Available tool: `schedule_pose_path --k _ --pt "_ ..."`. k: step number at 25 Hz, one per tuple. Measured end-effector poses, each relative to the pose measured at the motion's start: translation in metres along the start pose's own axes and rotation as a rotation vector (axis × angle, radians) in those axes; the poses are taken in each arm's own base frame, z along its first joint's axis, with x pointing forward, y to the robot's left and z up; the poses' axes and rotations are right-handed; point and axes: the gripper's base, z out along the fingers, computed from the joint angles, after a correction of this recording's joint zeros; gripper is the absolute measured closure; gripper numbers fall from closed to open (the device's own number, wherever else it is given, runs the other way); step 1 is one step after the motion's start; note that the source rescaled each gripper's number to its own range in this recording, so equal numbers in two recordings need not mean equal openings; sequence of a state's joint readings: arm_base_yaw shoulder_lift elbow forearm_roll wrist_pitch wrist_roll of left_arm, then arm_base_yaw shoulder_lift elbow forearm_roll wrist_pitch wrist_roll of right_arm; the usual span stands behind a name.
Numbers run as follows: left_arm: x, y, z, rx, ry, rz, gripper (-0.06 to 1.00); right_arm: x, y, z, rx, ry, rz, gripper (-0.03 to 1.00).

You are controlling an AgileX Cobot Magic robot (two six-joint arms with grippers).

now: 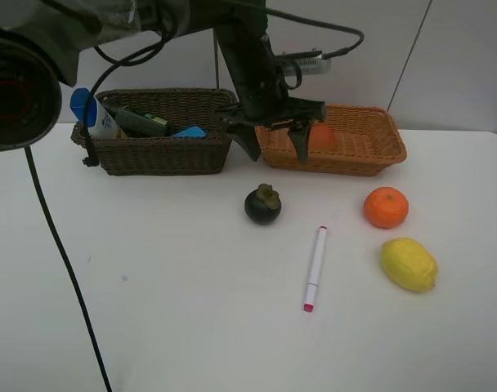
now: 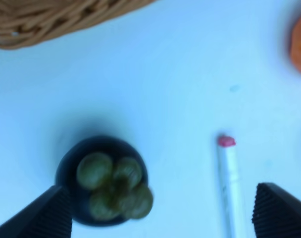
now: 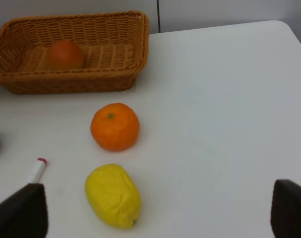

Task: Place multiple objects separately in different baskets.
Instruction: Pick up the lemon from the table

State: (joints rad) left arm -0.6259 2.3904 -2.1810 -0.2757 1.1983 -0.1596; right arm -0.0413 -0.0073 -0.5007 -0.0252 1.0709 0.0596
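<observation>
Left wrist: left tool [image 2: 163, 213] spread wide, empty, above mangosteen [image 2: 103, 181].

No lettering or numbers can be read on anything.

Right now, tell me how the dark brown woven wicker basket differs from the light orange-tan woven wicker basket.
Colour: the dark brown woven wicker basket is much darker than the light orange-tan woven wicker basket. Contents: the brown one holds several things, among them a white bottle with a blue cap; the tan one holds only a round red-orange fruit. Both are rectangular, of similar size, side by side.
</observation>
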Motion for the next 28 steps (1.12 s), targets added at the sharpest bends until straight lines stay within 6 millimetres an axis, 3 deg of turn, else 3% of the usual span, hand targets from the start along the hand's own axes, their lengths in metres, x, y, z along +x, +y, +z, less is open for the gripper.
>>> schedule_pose_path --k 3,6,13,16,20,28 --pt "0.014 0.029 -0.011 -0.036 0.045 -0.073 0.11 0.000 0.000 0.000 0.000 0.000 0.000 -0.03" --pt "0.039 0.072 -0.037 -0.071 0.082 -0.182 0.11 0.000 0.000 0.000 0.000 0.000 0.000 -0.03" --pt "0.134 0.144 -0.094 -0.153 0.135 -0.419 0.11 0.000 0.000 0.000 0.000 0.000 0.000 -0.03" --pt "0.181 0.160 -0.118 -0.176 0.119 -0.516 0.11 0.000 0.000 0.000 0.000 0.000 0.000 -0.03" --pt "0.244 0.157 -0.138 -0.184 0.074 -0.577 0.11 0.000 0.000 0.000 0.000 0.000 0.000 -0.03" --pt "0.349 0.115 -0.170 -0.194 -0.211 -0.456 0.11 0.000 0.000 0.000 0.000 0.000 0.000 -0.03"
